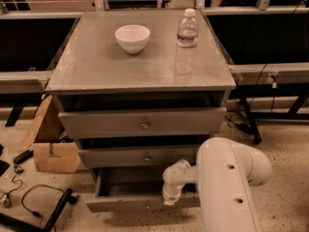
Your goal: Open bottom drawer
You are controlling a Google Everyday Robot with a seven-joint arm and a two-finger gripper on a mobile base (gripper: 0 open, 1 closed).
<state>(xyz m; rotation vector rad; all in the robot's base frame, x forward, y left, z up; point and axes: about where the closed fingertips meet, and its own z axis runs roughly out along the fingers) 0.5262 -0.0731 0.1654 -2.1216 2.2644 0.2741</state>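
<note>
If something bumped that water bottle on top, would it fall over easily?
Probably: the water bottle is tall, narrow and upright, so a high nudge would likely tip it. Being round, it might then roll. The gripper sits low, at the front of the bottom drawer.

a grey worktop [96,66] carries two things: a white bowl [132,37] sits toward the back edge, left of centre, and a clear water bottle [187,42] with a white cap stands upright nearer the right edge, apart from the bowl. the speckled floor [289,144] holds a cardboard box [50,149] below the worktop's front left corner, black cable [29,199] near it. the gripper [170,198] hangs low beneath the front edge, at the bottom drawer [125,203].
</note>
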